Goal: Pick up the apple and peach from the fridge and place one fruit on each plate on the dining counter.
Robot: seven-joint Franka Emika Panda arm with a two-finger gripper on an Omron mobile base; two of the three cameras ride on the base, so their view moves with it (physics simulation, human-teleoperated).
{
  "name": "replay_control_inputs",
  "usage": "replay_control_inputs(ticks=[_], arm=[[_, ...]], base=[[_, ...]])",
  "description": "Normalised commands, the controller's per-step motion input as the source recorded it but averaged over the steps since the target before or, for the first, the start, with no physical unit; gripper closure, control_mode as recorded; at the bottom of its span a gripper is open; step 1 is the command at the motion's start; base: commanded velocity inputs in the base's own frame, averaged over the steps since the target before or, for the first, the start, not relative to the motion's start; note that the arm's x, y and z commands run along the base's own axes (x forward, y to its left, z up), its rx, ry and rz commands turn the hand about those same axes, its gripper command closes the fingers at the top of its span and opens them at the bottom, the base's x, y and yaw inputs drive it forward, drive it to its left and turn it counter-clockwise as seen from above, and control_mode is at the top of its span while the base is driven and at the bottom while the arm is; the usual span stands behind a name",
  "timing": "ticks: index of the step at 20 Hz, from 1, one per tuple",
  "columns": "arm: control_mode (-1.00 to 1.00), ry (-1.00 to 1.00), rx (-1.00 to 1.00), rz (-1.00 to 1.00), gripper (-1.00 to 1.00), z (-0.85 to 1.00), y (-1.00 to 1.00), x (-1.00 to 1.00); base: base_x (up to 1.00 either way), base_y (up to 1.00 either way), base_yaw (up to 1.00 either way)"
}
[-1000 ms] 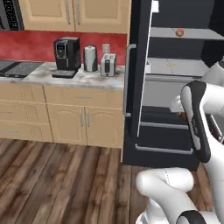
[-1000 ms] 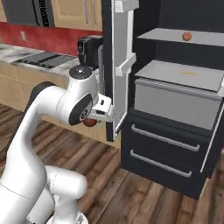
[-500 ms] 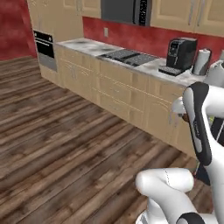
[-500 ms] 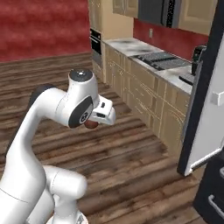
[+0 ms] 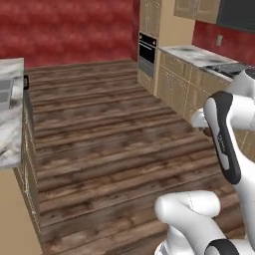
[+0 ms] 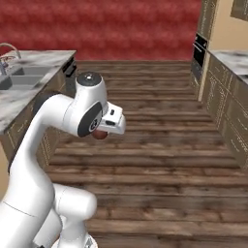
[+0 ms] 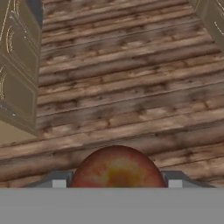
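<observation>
A round red-and-yellow fruit [image 7: 117, 168], apple or peach not determinable, sits clamped between the fingers of the gripper [image 7: 114, 181] at 6 o'clock in the hand view; in the right base view it shows as a dark red ball [image 6: 100, 134] tucked under the white hand, held well above the wooden floor [image 6: 160, 160]. Judged step: carrying the first fruit toward the dining counter [image 6: 29, 77], whose marbled top with inset sink [image 6: 17, 77] and arched tap [image 6: 6, 48] lies at 9 to 10 o'clock in the right base view; its edge [image 5: 11, 114] appears at 9 o'clock in the left base view. The next move calls for closing on that counter and locating a plate before lowering the fruit. Only part of a plate can be made out on the visible counter portions, which are cut off at the frame edge. A wall oven [image 5: 147, 55] stands at 1 o'clock in the left base view, beside beige cabinets [image 5: 174, 84].
</observation>
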Motion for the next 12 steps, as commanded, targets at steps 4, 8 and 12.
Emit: replay_control_inputs(ticks=[4, 8, 12], arm=[[1.0, 0.0, 0.0, 0.0, 1.0, 0.0, 0.0, 0.0], [1.0, 0.0, 0.0, 0.0, 1.0, 0.0, 0.0, 0.0], [1.0, 0.0, 0.0, 0.0, 1.0, 0.0, 0.0, 0.0]], base=[[0.0, 0.96, 0.15], [0.0, 1.0, 0.33], [-0.07, 1.0, 0.42]])
